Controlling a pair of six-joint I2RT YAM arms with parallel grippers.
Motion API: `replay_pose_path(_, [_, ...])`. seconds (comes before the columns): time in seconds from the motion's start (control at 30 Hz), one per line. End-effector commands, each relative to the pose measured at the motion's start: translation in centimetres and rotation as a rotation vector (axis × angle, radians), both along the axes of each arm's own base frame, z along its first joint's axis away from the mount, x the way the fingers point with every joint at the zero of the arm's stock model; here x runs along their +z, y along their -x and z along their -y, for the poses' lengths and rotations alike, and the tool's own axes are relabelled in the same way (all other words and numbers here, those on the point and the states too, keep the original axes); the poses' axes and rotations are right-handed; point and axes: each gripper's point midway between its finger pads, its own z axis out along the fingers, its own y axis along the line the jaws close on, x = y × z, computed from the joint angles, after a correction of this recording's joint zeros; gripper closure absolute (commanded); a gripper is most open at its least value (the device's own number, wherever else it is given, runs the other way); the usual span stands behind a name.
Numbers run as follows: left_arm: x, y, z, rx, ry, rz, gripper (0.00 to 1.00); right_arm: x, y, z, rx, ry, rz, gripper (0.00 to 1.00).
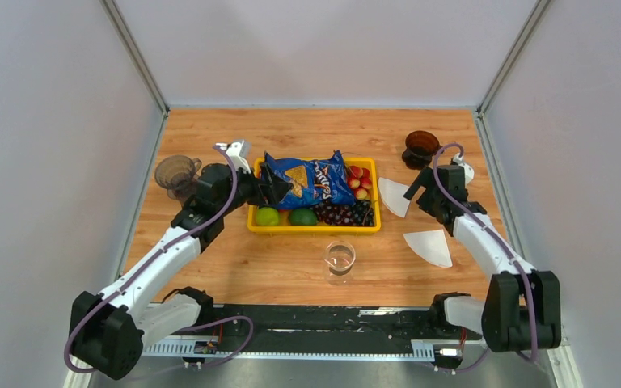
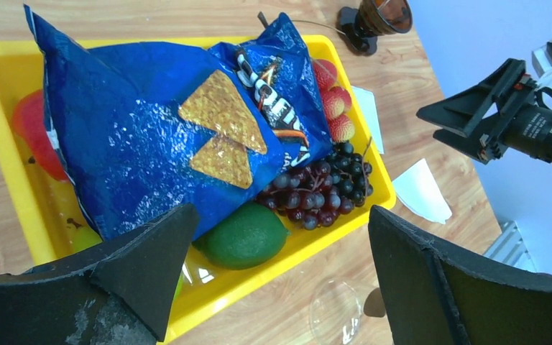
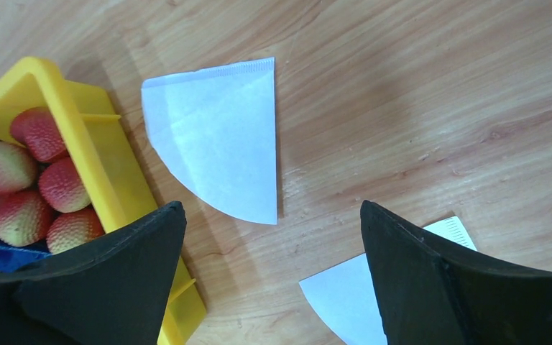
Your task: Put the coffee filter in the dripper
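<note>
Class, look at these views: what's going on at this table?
The right hand hovers open just above a white coffee filter lying beside the yellow tray. The left hand hangs open over the chip bag in that tray. A second filter lies nearer the arms, and the brown dripper stands at the far right. Nothing is gripped yet.

Below the right gripper [image 3: 271,208], a coffee filter [image 3: 341,302] runs off the bottom edge, partly hidden behind one finger. The yellow tray [image 3: 93,144] beside it is cropped at the left. Ahead of the left gripper [image 2: 282,212], a chip bag [image 2: 136,136] covers much of the tray's fruit. A glass [image 2: 334,313] between its fingers is cut off below, and the brown dripper [image 2: 381,14] far ahead is clipped at the top.
</note>
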Motion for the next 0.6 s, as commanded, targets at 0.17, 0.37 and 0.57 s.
replay_pose_path(0.17, [0.8, -1.5, -0.3, 0.037, -0.027, 0.089, 0.00, -2.2, -3.1, -1.3, -0.027, 0.007, -0.108, 0.17])
replay_pose_path(0.37, [0.2, -1.7, -0.9, 0.066, -0.049, 0.078, 0.00, -4.2, -4.5, -1.8, -0.048, 0.063, -0.165, 0.24])
replay_pose_path(0.57, [-0.1, -1.9, -1.6, 0.107, -0.066, 0.071, 0.00, -5.8, -5.0, -2.2, -0.054, 0.147, -0.211, 0.38])
